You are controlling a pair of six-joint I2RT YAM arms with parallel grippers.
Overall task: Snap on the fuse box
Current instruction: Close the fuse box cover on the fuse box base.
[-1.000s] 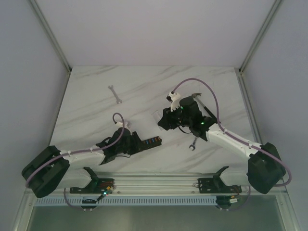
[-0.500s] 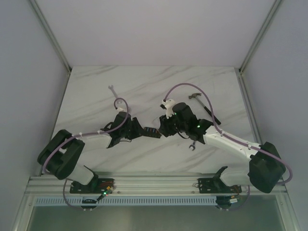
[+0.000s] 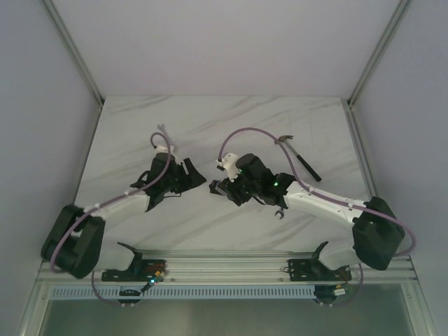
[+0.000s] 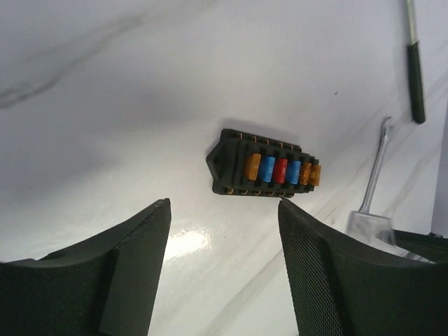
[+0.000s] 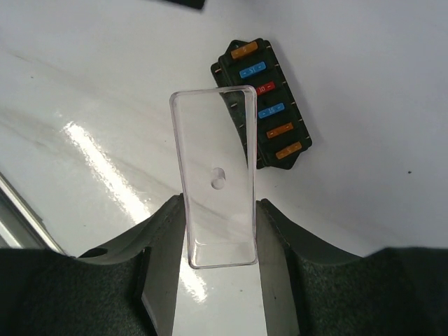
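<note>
The fuse box (image 4: 266,168) lies flat on the surface (image 4: 105,84), just beyond the left pincer (image 4: 224,210), which is apart and empty. The right pincer (image 5: 218,210) is clamped on a clear cover (image 5: 213,140).

table (image 4: 105,91): white marble-look, glossy, smooth, with glare patches. fuse box (image 4: 262,166): matt black plastic; its fuses are shiny orange, blue and red plastic. clear cover (image 5: 215,175) near the fuse box: transparent glossy plastic (edges catch light). wrench (image 4: 376,168) right of the fuse box: bare shiny metal. left gripper (image 4: 224,206) fingers (image 4: 318,273): matt black, finely dimpled pad.
</note>
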